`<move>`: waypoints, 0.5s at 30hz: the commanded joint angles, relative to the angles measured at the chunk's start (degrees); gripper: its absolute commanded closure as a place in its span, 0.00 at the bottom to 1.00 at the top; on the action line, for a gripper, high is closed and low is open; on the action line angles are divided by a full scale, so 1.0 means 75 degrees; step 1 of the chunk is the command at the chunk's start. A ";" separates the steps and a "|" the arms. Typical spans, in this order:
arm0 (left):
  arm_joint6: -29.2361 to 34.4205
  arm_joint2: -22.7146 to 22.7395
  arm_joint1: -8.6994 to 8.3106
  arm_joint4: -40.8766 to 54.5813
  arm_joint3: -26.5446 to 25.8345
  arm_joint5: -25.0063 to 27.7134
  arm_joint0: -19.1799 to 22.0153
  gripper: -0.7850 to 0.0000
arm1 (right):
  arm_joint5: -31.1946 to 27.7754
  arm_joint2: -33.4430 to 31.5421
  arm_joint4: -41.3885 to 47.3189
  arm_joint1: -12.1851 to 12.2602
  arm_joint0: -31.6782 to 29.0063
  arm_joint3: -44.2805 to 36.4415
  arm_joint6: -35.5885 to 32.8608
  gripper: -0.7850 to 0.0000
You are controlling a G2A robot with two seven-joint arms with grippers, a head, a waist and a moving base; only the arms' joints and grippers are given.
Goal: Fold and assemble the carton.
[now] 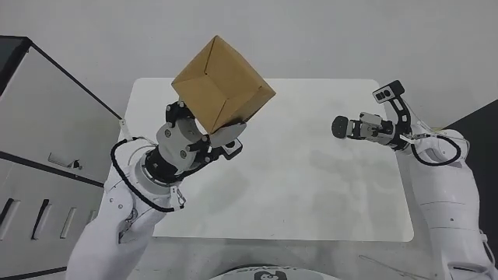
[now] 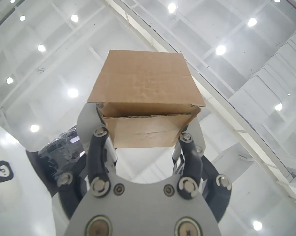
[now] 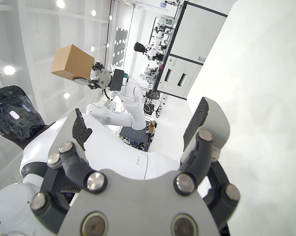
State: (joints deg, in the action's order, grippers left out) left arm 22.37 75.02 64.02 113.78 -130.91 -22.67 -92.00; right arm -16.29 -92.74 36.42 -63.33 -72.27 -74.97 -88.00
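Here the carton (image 1: 222,82) is shown raised off the counter (image 1: 311,194), above its upper-left corner in the top view, tilted so that one corner points up. It is clamped in the left pincer (image 1: 222,136), whose fingers (image 2: 187,133) are closed on the two sides of the box's lower end. The right pincer (image 3: 140,119) is held over the right edge of the counter, well apart from the carton, with its jaws spread and nothing between them.

The folding is judged to be nearly complete: a closed box shape is already presented, with flat panels and square edges. In the left wrist view a narrow slit is seen where one flap overlaps the panel beneath it, so a last flap may not be fully seated. The next move is therefore expected to call for pressing that seam shut, perhaps with the free pincer, or for setting the box down flat on the counter. Either would need the grip to be kept firm, so that the light box is not twisted.

The carton is made of brown corrugated board, matt, with a ragged fluted cut edge and faint creases and dents across its faces. The counter is a smooth white slab with rounded corners. The right pincer's pads (image 3: 77,126) are black and ribbed, set in pale shells.
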 commanded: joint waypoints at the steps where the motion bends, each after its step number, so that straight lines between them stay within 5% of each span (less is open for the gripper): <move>1: 0.0038 -0.0014 0.0013 -0.0037 -0.0006 -0.0001 -0.0005 1.00 | 0.0000 0.0000 0.0000 0.0000 0.0000 0.0000 0.0000 0.00; 6: 0.0268 0.0070 0.0026 -0.0823 -0.0040 0.0064 0.0072 1.00 | 0.0000 0.0000 0.0000 0.0000 0.0000 0.0000 0.0000 0.00; 15: 0.0971 0.0147 -0.0043 -0.4530 -0.0136 0.0246 0.0298 1.00 | 0.0000 0.0000 0.0000 0.0000 0.0000 0.0000 0.0000 0.00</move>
State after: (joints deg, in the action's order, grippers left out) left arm 28.73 76.32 63.76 83.54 -131.90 -20.88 -89.93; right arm -16.29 -92.74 36.42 -63.33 -72.27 -74.97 -88.00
